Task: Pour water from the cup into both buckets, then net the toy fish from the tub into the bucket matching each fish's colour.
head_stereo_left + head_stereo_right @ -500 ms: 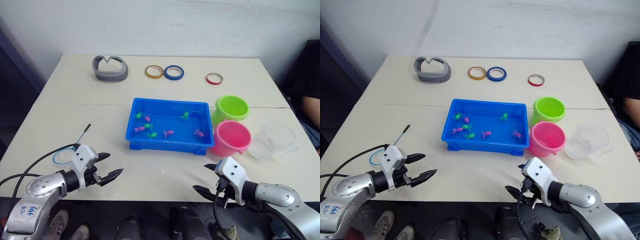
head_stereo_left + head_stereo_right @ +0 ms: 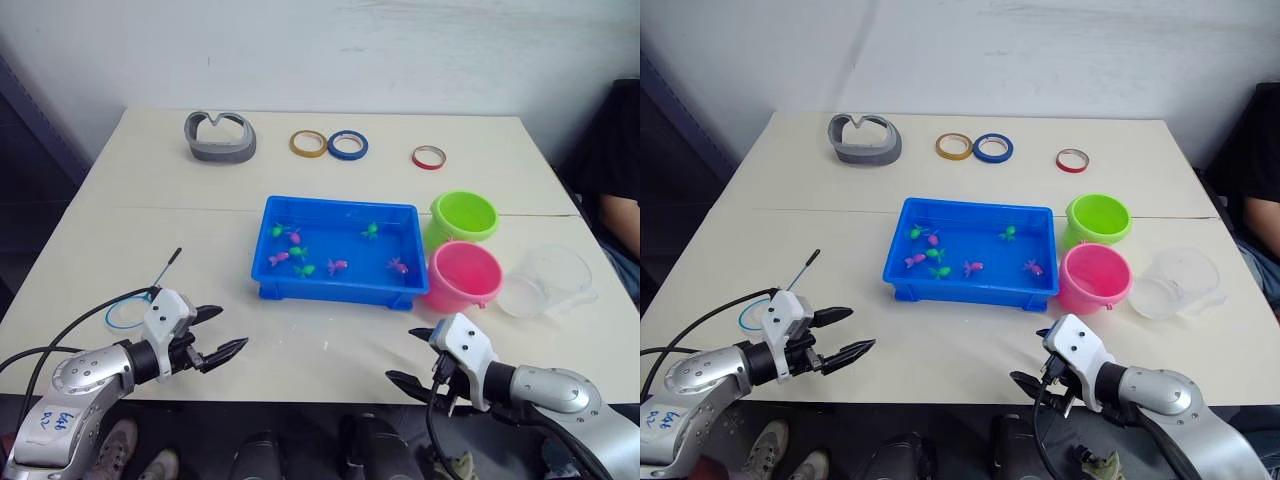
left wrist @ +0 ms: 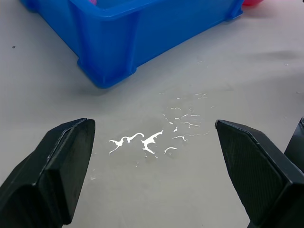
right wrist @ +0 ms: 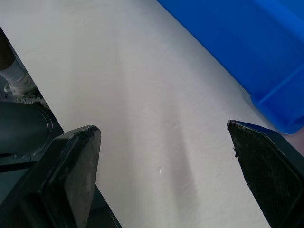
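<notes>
table (image 2: 330,345): pale cream top, carrying everything listed below.
tub (image 2: 336,288): bright blue rectangular tray, mid-table; the landmark for this list.
toy fish (image 2: 338,266): tiny green and pink pieces scattered inside the tub.
green bucket (image 2: 464,217): lime pail just beside the tub's far right corner, upright.
pink bucket (image 2: 463,275): upright, just beside the tub's near right corner and in front of the green bucket; whether the two touch cannot be told.
cup (image 2: 547,281): clear plastic, right of the tub beyond the pink bucket, near the table's right edge.
net (image 2: 135,306): blue hoop on a thin dark handle, lying flat left of the tub, close to the left gripper.
left gripper (image 2: 220,334): near the table's front edge, left and nearer than the tub; fingers spread wide, holding nothing.
right gripper (image 2: 412,356): at the front edge, nearer than the tub's right end; fingers spread apart, empty.
white flecks (image 3: 152,140): small marks on the table before the tub's near wall, seen between the left gripper's fingers.
tape rolls (image 2: 347,145): yellow, blue and red rings beyond the tub, toward the far edge.
grey holder (image 2: 219,137): curved grey piece, beyond the tub to its far left.
</notes>
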You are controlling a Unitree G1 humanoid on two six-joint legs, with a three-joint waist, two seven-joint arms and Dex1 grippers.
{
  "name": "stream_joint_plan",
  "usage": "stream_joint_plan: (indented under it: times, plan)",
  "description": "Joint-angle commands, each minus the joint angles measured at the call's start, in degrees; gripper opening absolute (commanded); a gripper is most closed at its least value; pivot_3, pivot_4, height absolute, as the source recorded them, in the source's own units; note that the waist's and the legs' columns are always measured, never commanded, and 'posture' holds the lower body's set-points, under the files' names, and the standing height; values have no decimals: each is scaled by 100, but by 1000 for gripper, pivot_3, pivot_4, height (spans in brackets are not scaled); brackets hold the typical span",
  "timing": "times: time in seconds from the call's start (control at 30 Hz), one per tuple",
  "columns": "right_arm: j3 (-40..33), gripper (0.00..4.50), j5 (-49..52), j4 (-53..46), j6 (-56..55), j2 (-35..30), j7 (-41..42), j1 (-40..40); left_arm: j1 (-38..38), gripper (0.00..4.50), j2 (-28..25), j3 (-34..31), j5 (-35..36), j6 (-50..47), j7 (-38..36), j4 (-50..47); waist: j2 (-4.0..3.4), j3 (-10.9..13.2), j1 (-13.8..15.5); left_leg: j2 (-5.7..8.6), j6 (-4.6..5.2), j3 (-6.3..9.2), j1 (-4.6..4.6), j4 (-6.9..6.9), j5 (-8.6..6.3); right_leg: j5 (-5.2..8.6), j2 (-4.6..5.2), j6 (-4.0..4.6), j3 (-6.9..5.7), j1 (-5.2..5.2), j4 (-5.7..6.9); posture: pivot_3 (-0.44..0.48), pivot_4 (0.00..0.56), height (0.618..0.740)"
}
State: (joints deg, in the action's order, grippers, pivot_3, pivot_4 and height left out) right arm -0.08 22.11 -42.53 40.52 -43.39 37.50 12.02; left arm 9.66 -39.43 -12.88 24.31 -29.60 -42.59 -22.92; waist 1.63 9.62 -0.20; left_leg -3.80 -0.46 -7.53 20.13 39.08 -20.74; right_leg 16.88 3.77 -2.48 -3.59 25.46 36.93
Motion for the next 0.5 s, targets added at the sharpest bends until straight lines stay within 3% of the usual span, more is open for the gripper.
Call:
stream_joint_plan:
  times: [0.03, 0.27, 0.4, 0.5]
  plan:
    - [-87, 4500, 58, -133, -20, -18, 15, -18, 8, 4418, -98, -159, -34, 95, -3, -39, 0, 0, 0, 0, 0, 0, 0, 0, 0, 0, 0, 0, 0, 0, 0, 0, 150, 727]
    - [-849, 4500, 274, -189, 237, 32, -134, 238, -731, 4418, -999, -251, -133, 38, -592, 1168, -2, 1, 27, -1, 0, 5, 0, 0, 1, 2, -3, 4, -8, 0, 3, 0, 150, 727]
    - [-1948, 4500, 478, -234, 546, 28, -128, 763, -2003, 4418, -1554, 32, -146, 108, -1211, 2015, -2, 1, 59, 5, 1, 11, 8, 0, 4, 0, 1, 5, -16, 0, -1, 0, 150, 727]
    - [-2549, 4500, 576, -234, 737, 42, -106, 1086, -2922, 4418, -1580, 297, 70, -266, -1559, 2323, -1, 1, 97, 5, -6, 5, 11, 0, 5, -1, -4, 4, -17, 1, -8, 0, 150, 727]
